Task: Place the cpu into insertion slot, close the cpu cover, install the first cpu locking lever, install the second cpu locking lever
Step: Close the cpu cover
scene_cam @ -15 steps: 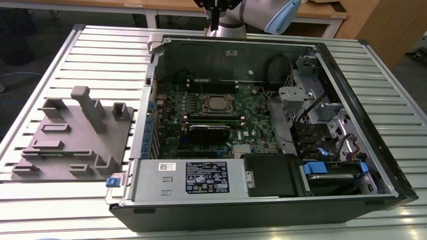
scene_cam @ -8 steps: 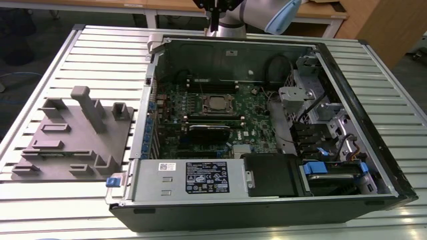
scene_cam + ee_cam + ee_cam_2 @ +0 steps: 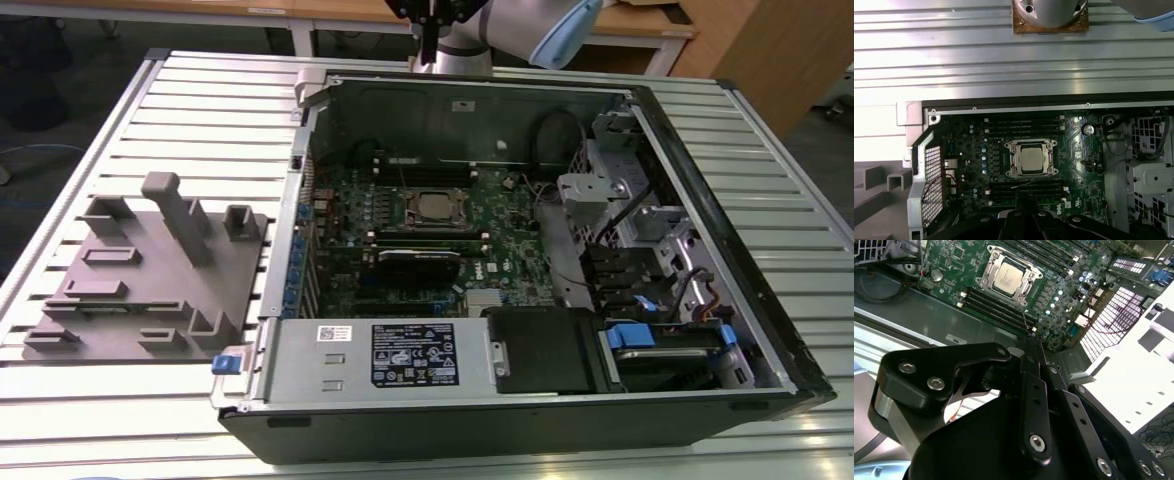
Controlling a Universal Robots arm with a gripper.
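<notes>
cpu (image 3: 1030, 159): flat in the insertion slot (image 3: 1053, 172), silver top upward, edges square with the memory slots (image 3: 1004, 189).
cpu cover (image 3: 1013, 159): flat around it.
hand (image 3: 1030, 342): fingers together, empty, well above the open case (image 3: 1004, 102).

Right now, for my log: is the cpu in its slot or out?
In: the cpu lies flat within the insertion slot, in both wrist views.

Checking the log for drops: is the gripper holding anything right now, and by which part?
Nothing, it seems: the gripper is shut with no part in it; the cpu lies in the insertion slot.
</notes>
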